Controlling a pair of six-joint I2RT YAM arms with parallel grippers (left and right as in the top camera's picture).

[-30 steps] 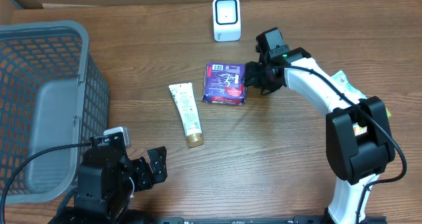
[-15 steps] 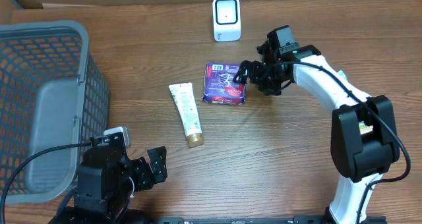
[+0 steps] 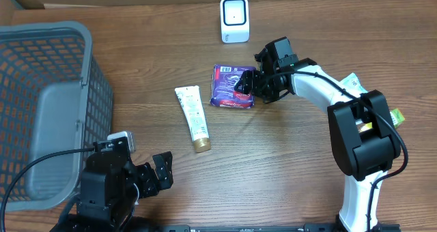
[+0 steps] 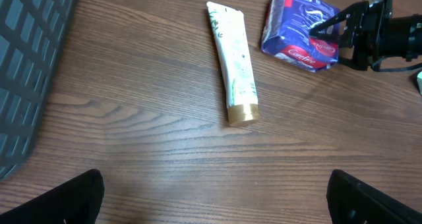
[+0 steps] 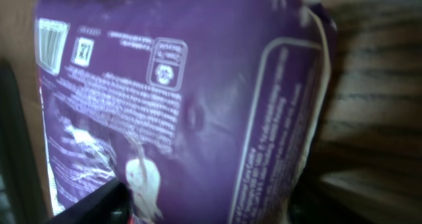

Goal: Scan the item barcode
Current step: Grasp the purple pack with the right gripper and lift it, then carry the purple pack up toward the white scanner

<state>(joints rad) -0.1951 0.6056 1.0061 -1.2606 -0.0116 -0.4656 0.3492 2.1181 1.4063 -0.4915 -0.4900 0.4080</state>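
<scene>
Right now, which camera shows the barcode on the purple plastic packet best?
The right wrist view: the purple plastic packet fills it, with the barcode visible top left. Overhead and the left wrist view show the whole packet small, bars unreadable.

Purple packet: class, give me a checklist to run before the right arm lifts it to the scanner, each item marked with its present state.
1. Right pincer at the purple packet's right edge: ok.
2. Grip closed on it: cannot tell.
3. Barcode facing up: ok.
4. Nothing between packet and scanner: ok.
5. Tube apart from packet: ok.
6. Left pincer open, far off: ok.
</scene>
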